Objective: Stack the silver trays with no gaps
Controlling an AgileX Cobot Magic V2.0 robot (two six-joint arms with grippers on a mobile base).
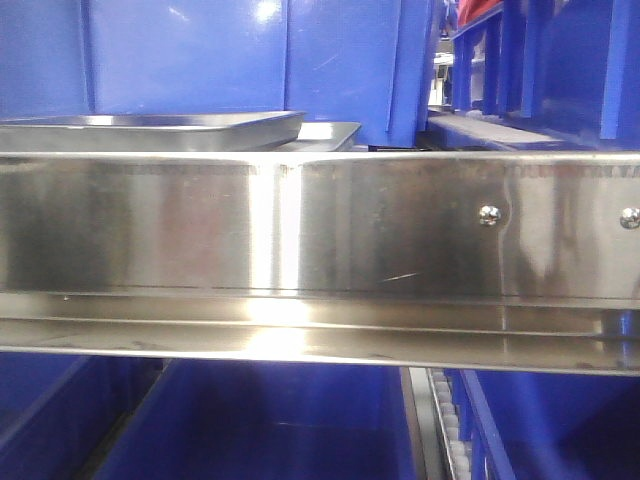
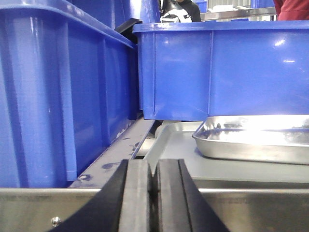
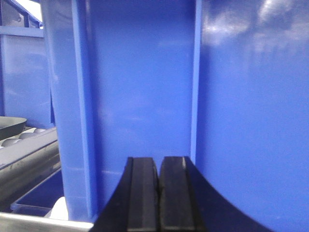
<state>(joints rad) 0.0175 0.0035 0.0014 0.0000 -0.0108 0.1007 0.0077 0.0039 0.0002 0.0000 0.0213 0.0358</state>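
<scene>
On shelf – silver trays (image 2: 256, 140) offset, long axis seemingly sideways – both grippers clenched, empty

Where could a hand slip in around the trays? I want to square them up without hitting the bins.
The lower tray shows bare floor left of the upper tray, up to its own left rim. Behind both, the blue bin stands close. Left, another bin borders the rail.

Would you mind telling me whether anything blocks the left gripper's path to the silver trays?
Only the steel shelf rail crosses low in front of the left gripper, whose jaws are shut. Above it, nothing visible stands before the silver trays.
</scene>
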